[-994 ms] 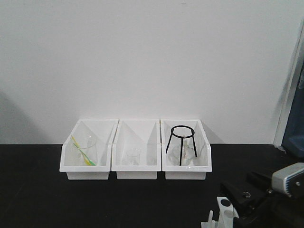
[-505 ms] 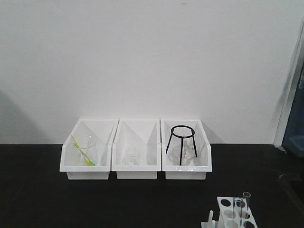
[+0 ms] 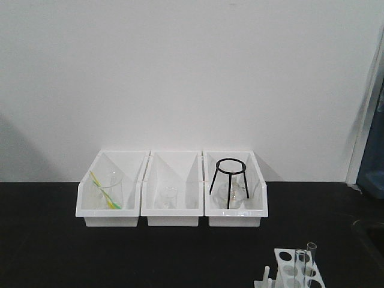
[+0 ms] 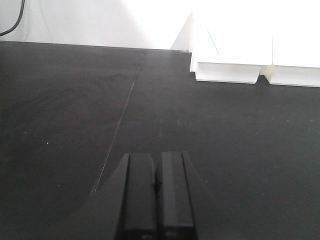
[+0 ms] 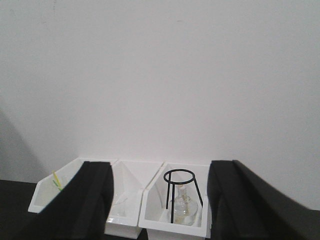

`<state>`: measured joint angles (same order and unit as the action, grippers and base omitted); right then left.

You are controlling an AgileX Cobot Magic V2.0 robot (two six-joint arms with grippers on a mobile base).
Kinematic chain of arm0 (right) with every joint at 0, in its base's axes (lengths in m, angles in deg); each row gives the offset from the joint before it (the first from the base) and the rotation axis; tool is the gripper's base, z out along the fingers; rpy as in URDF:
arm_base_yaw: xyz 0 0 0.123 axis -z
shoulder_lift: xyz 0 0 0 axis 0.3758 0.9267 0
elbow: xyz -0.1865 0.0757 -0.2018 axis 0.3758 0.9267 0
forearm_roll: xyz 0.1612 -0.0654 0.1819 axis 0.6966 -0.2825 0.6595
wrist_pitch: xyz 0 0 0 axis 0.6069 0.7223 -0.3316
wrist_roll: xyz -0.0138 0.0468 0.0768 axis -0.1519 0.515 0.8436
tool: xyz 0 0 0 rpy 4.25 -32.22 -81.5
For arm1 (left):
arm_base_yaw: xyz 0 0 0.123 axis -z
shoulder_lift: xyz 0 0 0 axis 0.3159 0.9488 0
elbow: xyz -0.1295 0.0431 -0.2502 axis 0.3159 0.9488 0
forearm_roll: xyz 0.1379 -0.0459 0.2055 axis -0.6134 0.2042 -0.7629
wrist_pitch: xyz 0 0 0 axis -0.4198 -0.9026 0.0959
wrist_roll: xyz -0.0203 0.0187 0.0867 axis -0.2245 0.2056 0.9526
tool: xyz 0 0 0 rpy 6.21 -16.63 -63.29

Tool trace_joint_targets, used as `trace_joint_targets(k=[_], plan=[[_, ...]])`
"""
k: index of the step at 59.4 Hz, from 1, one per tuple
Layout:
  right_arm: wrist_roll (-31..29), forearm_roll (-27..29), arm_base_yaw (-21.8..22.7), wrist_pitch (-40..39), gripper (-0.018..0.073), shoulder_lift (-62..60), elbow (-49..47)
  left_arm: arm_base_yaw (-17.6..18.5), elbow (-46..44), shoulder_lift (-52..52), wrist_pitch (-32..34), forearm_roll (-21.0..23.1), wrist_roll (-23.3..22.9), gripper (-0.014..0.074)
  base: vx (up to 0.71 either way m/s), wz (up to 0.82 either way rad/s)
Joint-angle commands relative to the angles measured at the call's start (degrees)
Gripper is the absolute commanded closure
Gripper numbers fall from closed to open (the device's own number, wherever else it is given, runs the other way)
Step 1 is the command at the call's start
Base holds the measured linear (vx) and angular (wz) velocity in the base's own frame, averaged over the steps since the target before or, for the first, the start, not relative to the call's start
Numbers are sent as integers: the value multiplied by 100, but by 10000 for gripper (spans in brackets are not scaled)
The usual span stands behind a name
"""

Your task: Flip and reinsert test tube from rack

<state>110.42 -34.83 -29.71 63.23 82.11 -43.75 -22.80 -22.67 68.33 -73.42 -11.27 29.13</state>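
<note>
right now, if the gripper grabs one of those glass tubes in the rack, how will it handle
Probably fragile and slippery: the test tube looks like thin, smooth clear glass. Likely light, being so slim. Laid on the table, its round body would probably roll. It stands upright in the rack.

Wall (image 3: 192, 72): plain white, unmarked, evenly lit, soft shadow at lower left | Bench (image 3: 60, 252): matte black, a fine seam (image 4: 125, 110) seen running across it in the left wrist view | Right edge: pale vertical frame (image 3: 363, 120) noted, dark blue area (image 3: 375, 174) beside it, not identifiable | Cable (image 4: 12, 25): dark, seen at upper left of wrist view.
</note>
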Motion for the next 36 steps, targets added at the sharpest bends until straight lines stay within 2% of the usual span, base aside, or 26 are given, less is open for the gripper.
trace_joint_targets(k=[1,5,10,13,19,22,26,28,31,36], plan=[[-178,70,28,-55,96,14,-171,40,5,-72,501,19,1,603,0,0],[-480,388,28,53,122,14,-171,40,5,-72,501,19,1,603,0,0],[-1221,1210,28,375,179,-28,-171,40,5,-72,501,19,1,603,0,0],[-1985,1888,28,632,227,-74,-171,40,5,-72,501,19,1,603,0,0],[-3726,3634,28,1339,361,-250,-171,40,5,-72,501,19,1,603,0,0],[-4414,4389,28,1611,424,-377,-171,40,5,-72,501,19,1,603,0,0],[-5370,5124,28,1980,531,-563,-171,40,5,-72,501,19,1,603,0,0],[-5676,5342,28,2090,575,-650,-171,40,5,-72,501,19,1,603,0,0],[-6141,5534,28,2212,574,-808,-171,40,5,-72,501,19,1,603,0,0],[-6318,5424,74,2335,572,-1158,-154,40,5,-72,501,19,1,603,0,0]])
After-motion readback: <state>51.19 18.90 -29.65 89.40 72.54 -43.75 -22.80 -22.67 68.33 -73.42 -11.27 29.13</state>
